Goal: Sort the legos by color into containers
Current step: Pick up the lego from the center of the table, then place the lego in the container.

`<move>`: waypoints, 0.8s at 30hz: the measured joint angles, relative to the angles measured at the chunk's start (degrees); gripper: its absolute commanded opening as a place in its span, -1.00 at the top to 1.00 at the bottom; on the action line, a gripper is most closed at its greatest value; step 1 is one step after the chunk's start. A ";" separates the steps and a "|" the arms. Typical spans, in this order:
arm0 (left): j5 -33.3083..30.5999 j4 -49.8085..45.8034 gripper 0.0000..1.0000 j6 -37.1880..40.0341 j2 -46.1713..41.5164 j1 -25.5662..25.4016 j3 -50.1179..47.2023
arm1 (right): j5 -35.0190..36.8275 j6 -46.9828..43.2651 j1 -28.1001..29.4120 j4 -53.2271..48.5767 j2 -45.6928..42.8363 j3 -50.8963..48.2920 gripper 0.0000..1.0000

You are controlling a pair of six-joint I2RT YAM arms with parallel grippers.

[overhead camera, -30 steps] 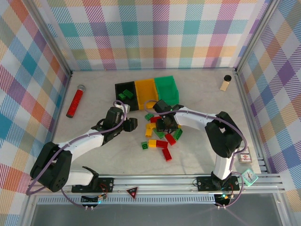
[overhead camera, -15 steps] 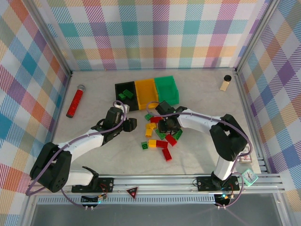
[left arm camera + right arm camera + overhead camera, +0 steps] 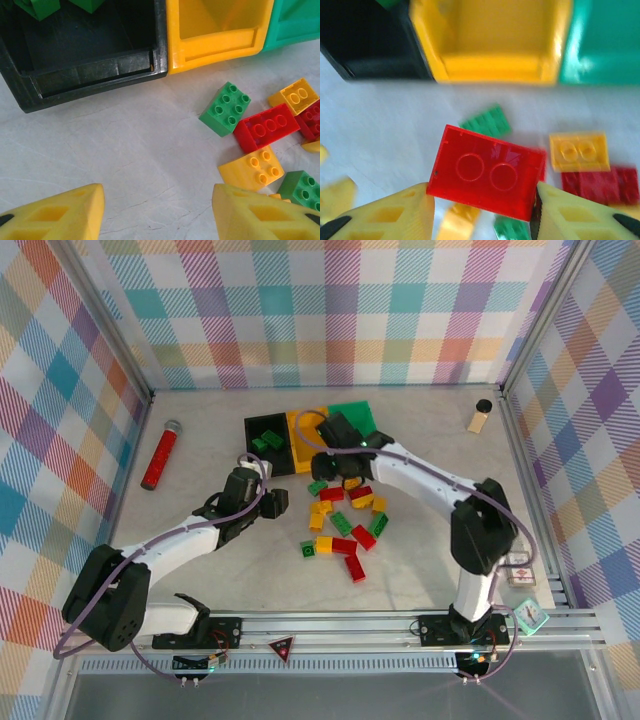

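My right gripper point(image 3: 482, 207) clamps a small red plastic lego brick point(image 3: 487, 172) between its yellow fingers, near the front of the yellow-orange open plastic bin point(image 3: 492, 67); my left gripper point(image 3: 157, 210) hangs with jaws spread and empty, near the black plastic bin point(image 3: 90, 70); loose red, yellow and green bricks point(image 3: 227, 107) lie on the pale tabletop point(image 3: 125, 145)

Red cylinder point(image 3: 160, 455), tan bottle point(image 3: 480, 417)

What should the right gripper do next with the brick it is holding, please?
Probably carry the red brick forward over a bin and open. The right gripper grips it with the yellow bin straight ahead; the black bin already holds green bricks, so not there.
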 measured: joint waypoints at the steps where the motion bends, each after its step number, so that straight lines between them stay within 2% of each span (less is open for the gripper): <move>1: -0.28 -0.24 -0.18 0.00 0.00 0.00 0.00 | 0.28 -0.81 -0.13 0.02 2.80 3.74 0.03; 7: -1.51 -1.07 -0.18 -0.02 -0.22 0.00 0.00 | 1.33 -4.61 -2.05 -1.55 20.13 23.43 0.04; 12: -2.08 -1.07 -0.18 -0.04 -0.39 0.00 0.00 | 1.81 -6.34 -4.48 -4.48 29.79 32.89 0.04; 18: -2.08 -1.09 -0.18 -0.04 -0.42 0.00 0.00 | 2.40 -7.13 -5.84 -7.39 31.78 33.97 0.03; 24: -2.08 -1.09 -0.18 -0.04 -0.44 0.00 0.00 | 3.21 -6.60 -5.46 -3.48 26.77 22.21 0.03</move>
